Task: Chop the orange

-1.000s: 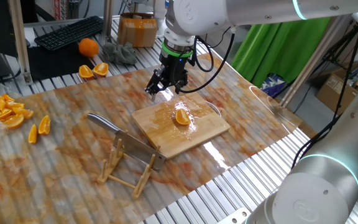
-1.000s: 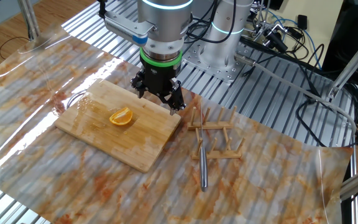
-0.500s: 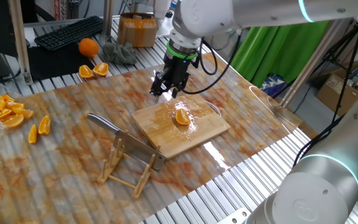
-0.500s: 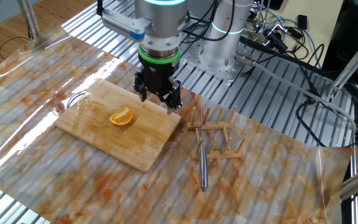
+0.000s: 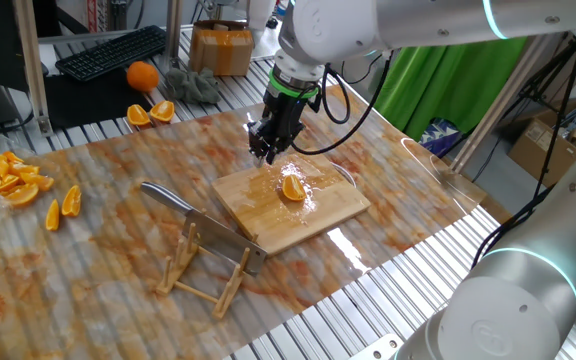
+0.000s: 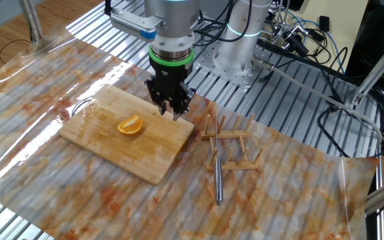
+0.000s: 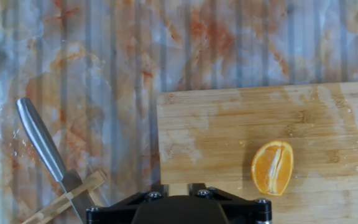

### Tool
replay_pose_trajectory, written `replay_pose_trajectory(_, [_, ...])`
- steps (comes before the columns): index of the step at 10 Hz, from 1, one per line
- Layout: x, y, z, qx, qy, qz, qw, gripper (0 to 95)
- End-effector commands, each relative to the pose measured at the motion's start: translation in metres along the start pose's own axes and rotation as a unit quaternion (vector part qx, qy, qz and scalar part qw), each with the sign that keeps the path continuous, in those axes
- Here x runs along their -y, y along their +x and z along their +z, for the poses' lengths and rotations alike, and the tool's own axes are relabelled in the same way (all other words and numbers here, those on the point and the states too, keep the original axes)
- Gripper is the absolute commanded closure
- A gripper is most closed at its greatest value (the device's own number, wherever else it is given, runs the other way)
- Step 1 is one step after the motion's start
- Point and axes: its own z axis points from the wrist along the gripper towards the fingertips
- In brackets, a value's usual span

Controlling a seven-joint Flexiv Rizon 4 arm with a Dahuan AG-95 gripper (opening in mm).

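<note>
Orange (image 6: pixel 130 125) on wooden board (image 6: pixel 152 160) (nothing else)

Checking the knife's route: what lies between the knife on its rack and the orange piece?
Stained table cover, then bare cutting board, in the hand view between knife and orange piece.

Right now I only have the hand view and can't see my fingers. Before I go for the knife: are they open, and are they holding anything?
Observer: The gripper has its fingers partly open and holds nothing.
Operator: Where is it over the board?
Observer: It is above the board's edge on the rack's side, apart from the orange piece.
Operator: And the knife's blade?
Observer: The knife lies across the rack with its blade resting on the wood, and nothing is touching it.
</note>
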Motion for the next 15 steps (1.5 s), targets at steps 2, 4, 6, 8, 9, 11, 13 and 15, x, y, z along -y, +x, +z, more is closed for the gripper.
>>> replay_pose_trajectory(2, [-0.011,0.007,0.007,0.001,0.001,-0.006,1.0,95.0])
replay_pose_trajectory(4, [-0.02,0.012,0.009,0.001,0.001,-0.005,1.0,95.0])
replay_pose_trajectory(6, [-0.038,0.019,0.015,-0.003,0.002,-0.007,1.0,95.0])
replay_pose_trajectory(8, [-0.054,0.027,0.017,-0.007,0.004,-0.012,0.9999,95.0])
replay_pose_trajectory(9, [-0.06,0.029,0.019,-0.008,0.004,-0.011,0.9999,95.0])
replay_pose_trajectory(11, [-0.076,0.036,0.024,-0.011,0.006,-0.01,0.9999,95.0])
replay_pose_trajectory(13, [-0.09,0.043,0.03,-0.012,0.007,-0.006,0.9999,95.0])
replay_pose_trajectory(15, [-0.104,0.051,0.035,-0.012,0.007,-0.005,0.9999,95.0])
